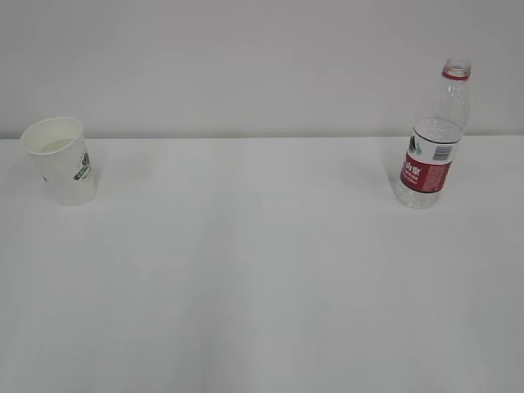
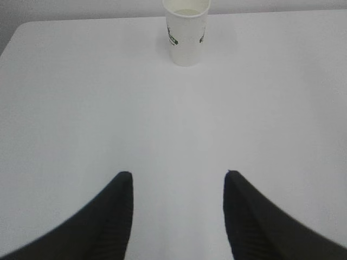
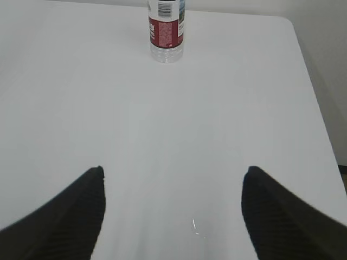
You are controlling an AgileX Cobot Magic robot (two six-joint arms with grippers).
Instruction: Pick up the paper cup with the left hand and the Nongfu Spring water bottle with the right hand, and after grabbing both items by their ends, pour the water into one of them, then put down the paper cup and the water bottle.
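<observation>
The paper cup [image 1: 64,161] stands upright at the far left of the white table, its green logo facing right; the left wrist view shows the paper cup [image 2: 186,31] far ahead. My left gripper [image 2: 178,174] is open, nothing between its black fingers, well short of the cup. The Nongfu Spring water bottle [image 1: 434,135] stands upright at the far right, uncapped, red label on. In the right wrist view the bottle [image 3: 166,30] is far ahead, its top cut off. My right gripper [image 3: 172,169] is open wide and empty. Neither gripper appears in the exterior view.
The white table [image 1: 262,270] runs back to a pale wall. Its right edge [image 3: 317,108] shows in the right wrist view, and its far-left corner [image 2: 16,32] in the left wrist view. A small wet glint [image 3: 194,226] lies between the right fingers.
</observation>
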